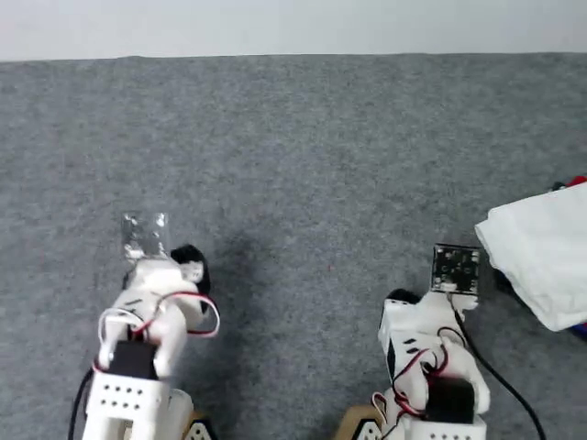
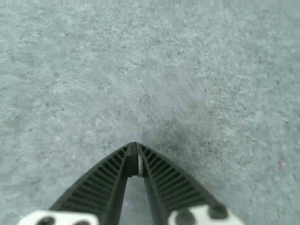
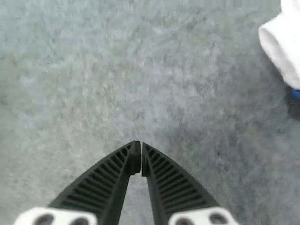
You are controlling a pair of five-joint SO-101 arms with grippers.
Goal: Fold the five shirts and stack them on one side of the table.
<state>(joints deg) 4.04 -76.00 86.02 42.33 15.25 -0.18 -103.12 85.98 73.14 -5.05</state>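
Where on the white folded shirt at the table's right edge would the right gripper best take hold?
Likely the corner of the white shirt nearest the right gripper, coming from the middle of the table: that folded corner juts toward the arm, over bare surface.

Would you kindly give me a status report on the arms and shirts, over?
Left gripper shut, empty, above grey felt table. Right gripper shut, empty. White folded shirt at table's right edge, clear of both.

shirt stack (image 1: pixel 541 257) cut off, lower layers hidden
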